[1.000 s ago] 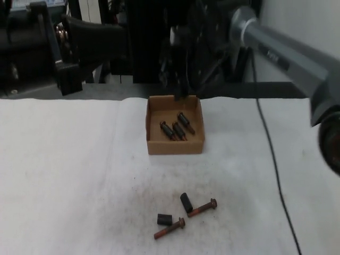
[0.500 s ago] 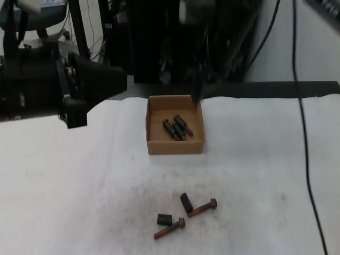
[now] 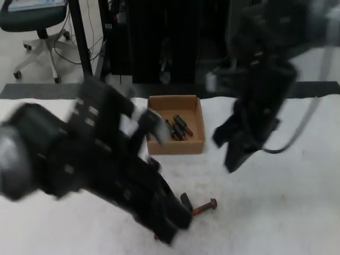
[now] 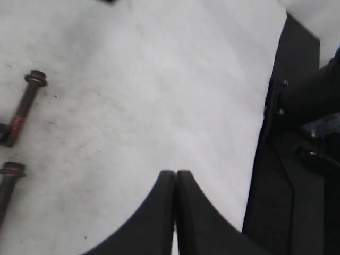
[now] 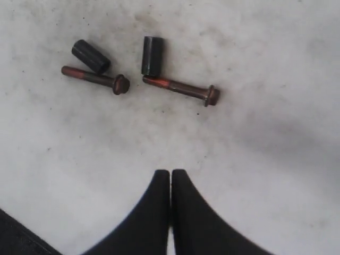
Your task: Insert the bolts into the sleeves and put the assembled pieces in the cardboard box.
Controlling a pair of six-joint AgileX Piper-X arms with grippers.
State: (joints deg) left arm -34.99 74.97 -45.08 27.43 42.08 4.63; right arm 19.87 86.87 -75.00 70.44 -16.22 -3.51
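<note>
Two rusty bolts [image 5: 183,89] [image 5: 95,78] and two black sleeves [image 5: 152,54] [image 5: 90,57] lie loose on the white cloth, each sleeve next to a bolt's threaded end. My right gripper [image 5: 170,172] hangs shut and empty above the cloth, short of them; in the high view the right gripper [image 3: 232,159] sits to the right of the cardboard box [image 3: 175,144]. My left gripper [image 4: 175,172] is shut and empty, with both bolts [image 4: 24,109] [image 4: 8,186] off to one side. The left arm [image 3: 106,164] covers the nearer bolt and sleeve; one bolt [image 3: 204,206] and one sleeve [image 3: 186,201] stay visible.
Three assembled pieces [image 3: 178,127] lie in the box. A black cable [image 3: 297,135] trails from the right arm over the cloth. The bench's dark back edge [image 3: 42,90] runs behind the box, with black frames and an office chair [image 3: 37,21] beyond.
Both arms have swung in over the bench. The left arm came down across the front left and now hides one bolt and one sleeve. The right arm dropped in beside the box.
</note>
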